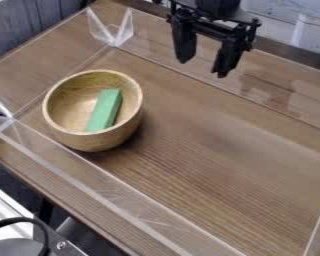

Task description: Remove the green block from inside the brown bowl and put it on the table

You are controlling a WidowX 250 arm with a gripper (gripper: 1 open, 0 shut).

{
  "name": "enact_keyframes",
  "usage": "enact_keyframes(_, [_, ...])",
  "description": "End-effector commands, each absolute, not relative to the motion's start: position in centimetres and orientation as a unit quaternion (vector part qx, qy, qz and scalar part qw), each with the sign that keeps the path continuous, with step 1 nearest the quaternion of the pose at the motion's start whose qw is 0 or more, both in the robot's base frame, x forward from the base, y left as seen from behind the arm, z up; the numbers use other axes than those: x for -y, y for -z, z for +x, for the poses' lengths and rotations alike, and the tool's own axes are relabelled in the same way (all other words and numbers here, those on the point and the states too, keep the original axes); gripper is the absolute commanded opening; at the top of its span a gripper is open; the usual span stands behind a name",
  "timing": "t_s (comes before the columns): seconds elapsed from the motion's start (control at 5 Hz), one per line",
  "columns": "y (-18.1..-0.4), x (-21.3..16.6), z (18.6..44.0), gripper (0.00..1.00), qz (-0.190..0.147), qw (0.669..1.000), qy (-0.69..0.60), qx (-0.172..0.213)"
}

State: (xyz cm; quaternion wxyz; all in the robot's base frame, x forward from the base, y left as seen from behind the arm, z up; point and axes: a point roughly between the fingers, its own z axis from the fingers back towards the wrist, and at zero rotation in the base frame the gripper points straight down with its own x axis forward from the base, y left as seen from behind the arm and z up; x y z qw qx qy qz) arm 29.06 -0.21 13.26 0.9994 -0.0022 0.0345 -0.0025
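We are viewing the start of the task: the green block is lying inside the brown bowl on the bench, while the end effector, jaws apart and empty, is hovering well apart; grasping, lifting and placing remain.

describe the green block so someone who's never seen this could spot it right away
Start at the wood-grain table edged by clear walls, and find the round brown bowl on its left side. The green block lies inside it, slanted against the pale interior. It is the only bright green thing here, flat and elongated.
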Motion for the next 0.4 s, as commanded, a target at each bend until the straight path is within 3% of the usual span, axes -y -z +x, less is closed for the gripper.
enact_keyframes(0.0, [-12.8, -0.4, 28.2, 1.0, -0.007, 0.999, 0.001, -0.046])
enact_keyframes(0.2, [-12.8, -2.1, 26.4, 1.0, -0.015, 0.999, -0.008, -0.048])
